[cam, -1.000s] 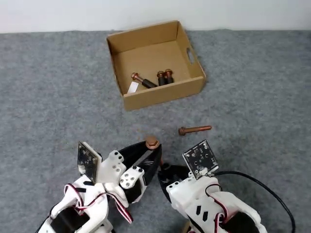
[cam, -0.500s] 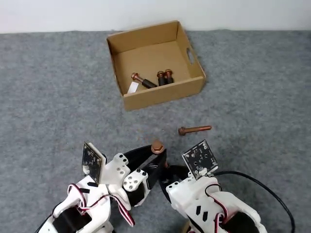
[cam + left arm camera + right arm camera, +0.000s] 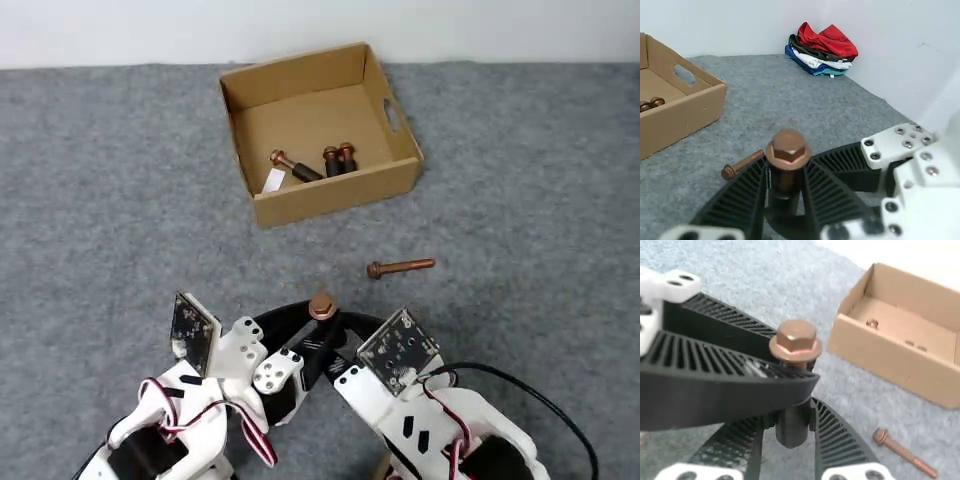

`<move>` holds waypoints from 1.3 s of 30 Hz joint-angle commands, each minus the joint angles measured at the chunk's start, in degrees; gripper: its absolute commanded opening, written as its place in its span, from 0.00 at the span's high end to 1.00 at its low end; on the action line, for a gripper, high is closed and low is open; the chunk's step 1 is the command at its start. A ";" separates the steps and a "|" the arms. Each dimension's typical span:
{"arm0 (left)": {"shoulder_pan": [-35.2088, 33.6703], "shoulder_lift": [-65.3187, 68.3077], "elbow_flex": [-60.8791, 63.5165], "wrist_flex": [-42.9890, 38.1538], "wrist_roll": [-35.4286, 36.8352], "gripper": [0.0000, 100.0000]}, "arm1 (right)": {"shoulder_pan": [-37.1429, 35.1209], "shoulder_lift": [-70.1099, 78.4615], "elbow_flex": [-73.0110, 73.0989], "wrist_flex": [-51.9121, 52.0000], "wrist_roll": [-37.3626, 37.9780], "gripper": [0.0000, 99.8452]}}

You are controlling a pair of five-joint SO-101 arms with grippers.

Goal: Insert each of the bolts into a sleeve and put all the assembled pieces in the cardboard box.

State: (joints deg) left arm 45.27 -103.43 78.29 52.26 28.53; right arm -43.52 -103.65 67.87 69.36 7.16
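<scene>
high view: the cardboard box (image 3: 300, 205) sits on the grey carpet (image 3: 100, 200). three assembled pieces (image 3: 335, 160) lie on its floor close to its near wall, with a small white tag (image 3: 273, 181) just beside them. a loose bolt (image 3: 400, 267) lies flat on the carpet outside the box, near that same wall but not touching it. farther from the box than the loose bolt, the left gripper (image 3: 322, 320) is clenched on an upright bolt (image 3: 321, 305), whose head points up. the right gripper (image 3: 342, 335) meets it from the other side, with its jaws lower than the left ones.

left wrist view: the upright bolt's copper hex head stands above the black ribbed jaws, and its shank is pinched between them. the loose bolt lies on the carpet between this gripper and the box. the white body of the right arm (image 3: 910, 160) is just beside the jaws. a pile of folded clothes (image 3: 822, 50) rests by the wall, well apart from the box.

right wrist view: a black sleeve (image 3: 791, 427) stands upright, grasped between the right gripper's two jaws, directly under the bolt's head. the left jaws cross between head and sleeve and hide how far the shank goes in. the box lies beyond, with the loose bolt on the carpet between it and the sleeve.
</scene>
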 commanded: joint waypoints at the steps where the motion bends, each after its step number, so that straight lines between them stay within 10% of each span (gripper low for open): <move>1: 0.35 2.11 -0.75 0.79 0.00 0.99 | -0.22 0.04 -1.85 -3.21 3.08 0.99; 9: -0.44 10.73 -8.92 9.58 -4.66 0.74 | -0.22 0.04 -1.85 -3.74 5.27 0.99; 20: -11.52 20.13 -24.84 11.16 -4.66 0.73 | -0.22 0.31 -1.76 -3.38 5.45 0.99; 25: -15.21 19.96 -28.79 10.99 -5.80 0.76 | 2.86 0.40 -1.76 -3.38 4.92 0.99; 30: -26.73 17.23 -28.70 11.08 -5.89 1.00 | 14.99 0.48 -1.76 -3.56 -3.16 0.99; 39: -41.49 -1.67 -7.60 11.25 -13.27 1.00 | 19.74 12.88 -9.76 -5.41 -5.19 0.99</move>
State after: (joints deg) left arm 6.33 -102.20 66.51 63.60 17.19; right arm -24.88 -96.97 65.85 67.34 2.77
